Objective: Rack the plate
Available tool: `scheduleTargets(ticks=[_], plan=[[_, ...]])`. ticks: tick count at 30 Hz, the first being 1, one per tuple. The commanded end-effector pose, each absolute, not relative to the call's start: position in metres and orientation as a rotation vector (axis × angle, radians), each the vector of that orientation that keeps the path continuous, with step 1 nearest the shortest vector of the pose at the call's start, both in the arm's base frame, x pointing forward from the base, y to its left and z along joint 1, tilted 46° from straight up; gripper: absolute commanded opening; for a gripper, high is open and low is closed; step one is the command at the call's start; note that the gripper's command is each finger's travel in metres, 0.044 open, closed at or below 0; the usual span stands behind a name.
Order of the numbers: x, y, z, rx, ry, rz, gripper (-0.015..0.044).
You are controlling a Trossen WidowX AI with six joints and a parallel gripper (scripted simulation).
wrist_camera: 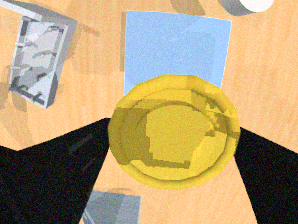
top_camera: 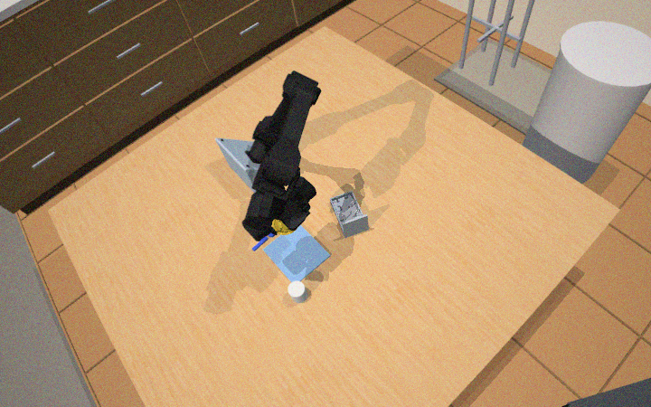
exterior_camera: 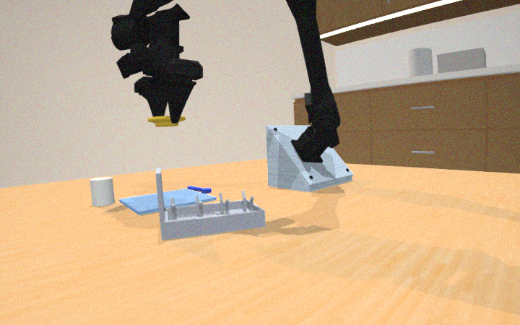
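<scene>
The yellow round plate (top_camera: 281, 228) (exterior_camera: 162, 120) (wrist_camera: 176, 135) is held level, high above the table. My gripper (exterior_camera: 167, 119) (wrist_camera: 173, 129) is shut on the plate, one finger at each side of its rim. In the top view the arm hides the fingertips. The grey dish rack (top_camera: 355, 226) (exterior_camera: 213, 227) (wrist_camera: 52, 90) stands on the table, with several short upright pegs inside and one tall end wall. It is lower than the plate and off to one side of it. Its slots look empty.
A light blue mat (top_camera: 313, 251) (exterior_camera: 144, 206) (wrist_camera: 175, 45) lies beside the rack. A white cylinder (top_camera: 297, 290) (exterior_camera: 102, 191) stands at its corner. A small blue item (top_camera: 260, 243) (exterior_camera: 199, 188) lies by the mat. The arm's wedge base (top_camera: 239, 159) (exterior_camera: 284, 161) stands further back.
</scene>
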State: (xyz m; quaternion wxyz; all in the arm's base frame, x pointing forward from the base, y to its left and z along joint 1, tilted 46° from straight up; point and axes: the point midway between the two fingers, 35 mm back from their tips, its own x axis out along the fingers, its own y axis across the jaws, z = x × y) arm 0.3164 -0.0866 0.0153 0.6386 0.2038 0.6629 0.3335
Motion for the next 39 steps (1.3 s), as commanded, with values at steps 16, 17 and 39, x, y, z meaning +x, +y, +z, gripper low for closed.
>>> scheduleTargets(ticks=[16, 17, 39], plan=[[0.317, -0.094, 0.063, 0.616, 1.600, 0.581, 0.0000], [0.316, -0.091, 0.067, 0.641, 1.612, 0.552, 0.0000], [0.288, -0.035, 0.133, 1.176, 1.762, -0.119, 0.0000]])
